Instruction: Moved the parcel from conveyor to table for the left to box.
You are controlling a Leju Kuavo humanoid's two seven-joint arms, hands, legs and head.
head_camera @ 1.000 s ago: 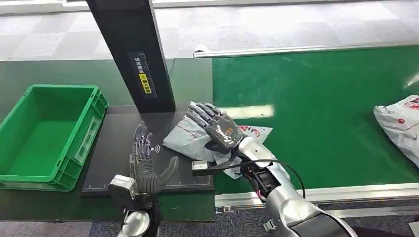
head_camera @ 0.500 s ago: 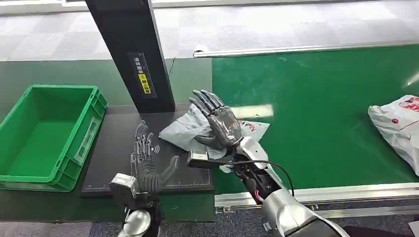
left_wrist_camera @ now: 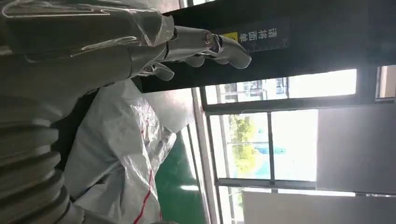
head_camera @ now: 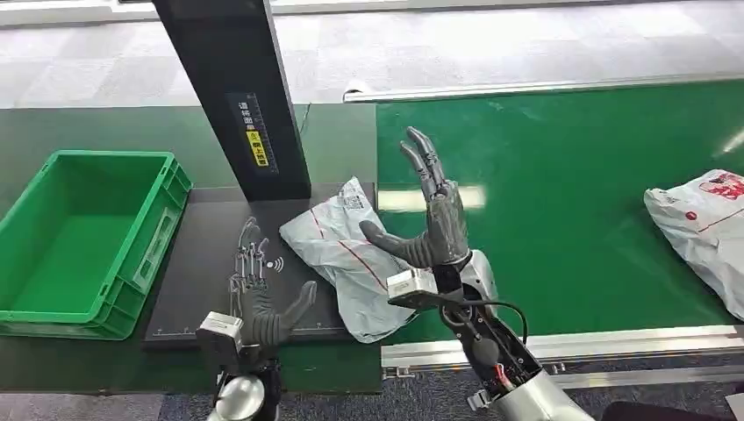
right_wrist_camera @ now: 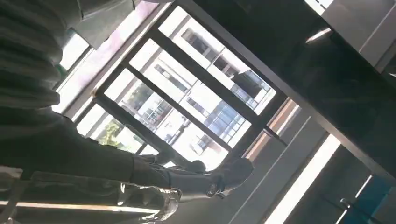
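Two hands: the right hand had let go of the parcel and lifted clear above the belt edge, fingers spread wide and pointing up, holding nothing; one second before, it lay flat on the parcel.
Parcel: it lay now mostly on the black table pad, with one corner hanging over the edge toward the green conveyor; earlier it sat more across the border of pad and belt.
Left hand: the left hand was held up above the pad just beside the parcel, fingers apart and empty, in the same place as before.
Box: the green box stood open at the far left, well apart from the parcel.
Second parcel: another parcel had drifted a little along the belt.
Meaning: the transfer looked finished, and boxing by the left hand seemed the step remaining.
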